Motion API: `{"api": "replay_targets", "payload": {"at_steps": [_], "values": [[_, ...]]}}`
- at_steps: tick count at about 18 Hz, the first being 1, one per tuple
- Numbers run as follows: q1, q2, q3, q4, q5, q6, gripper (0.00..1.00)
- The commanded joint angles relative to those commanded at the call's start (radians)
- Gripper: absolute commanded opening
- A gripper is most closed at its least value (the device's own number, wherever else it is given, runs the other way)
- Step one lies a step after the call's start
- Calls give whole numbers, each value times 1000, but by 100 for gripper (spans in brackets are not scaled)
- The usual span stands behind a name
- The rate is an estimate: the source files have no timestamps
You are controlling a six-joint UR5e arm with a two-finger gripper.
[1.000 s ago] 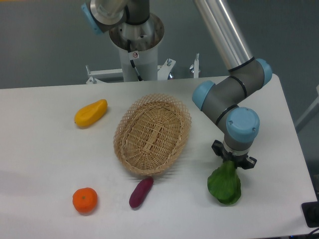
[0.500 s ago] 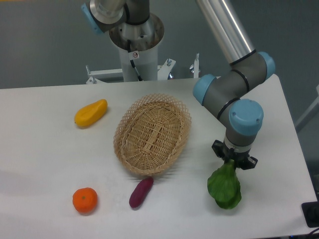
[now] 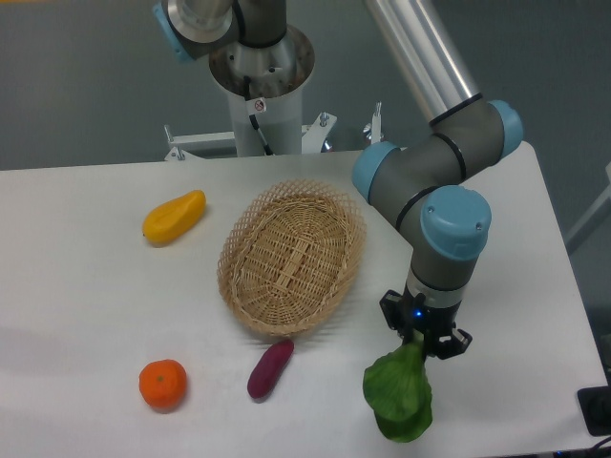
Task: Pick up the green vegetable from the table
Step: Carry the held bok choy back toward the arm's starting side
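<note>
From my feed, the broad flat white tabletop fills most of the view, with a grey wall behind it. Over its right side I see the silver-and-grey robot arm with light blue joint caps, bent down from the upper edge so that its wrist points at the table surface. Near the middle sits the oval woven wicker basket, pale tan and lying flat.

At the arm's tip, my black two-finger gripper is clamped around the narrow upper end of the green leafy vegetable toy; I can't make out a pale stalk from here, as that end is buried between the fingers. The dark green leaf end hangs below the gripper toward the front right of the table, just right of the basket's near rim. Whether the leaf bottom touches the surface I cannot tell.

Left of the basket lies a yellow-orange elongated fruit toy, tilted. In front of the basket, close to its rim, is a small purple eggplant-like piece. Further left sits a round orange fruit toy.
</note>
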Motion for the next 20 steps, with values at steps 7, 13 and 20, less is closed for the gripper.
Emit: {"api": "replay_targets", "payload": {"at_steps": [7,13,20], "values": [[44,45,81,-152,75,3,37],[89,-29,221,-241,152,47,37],[138,-67,252,-273,222,144,37]]}}
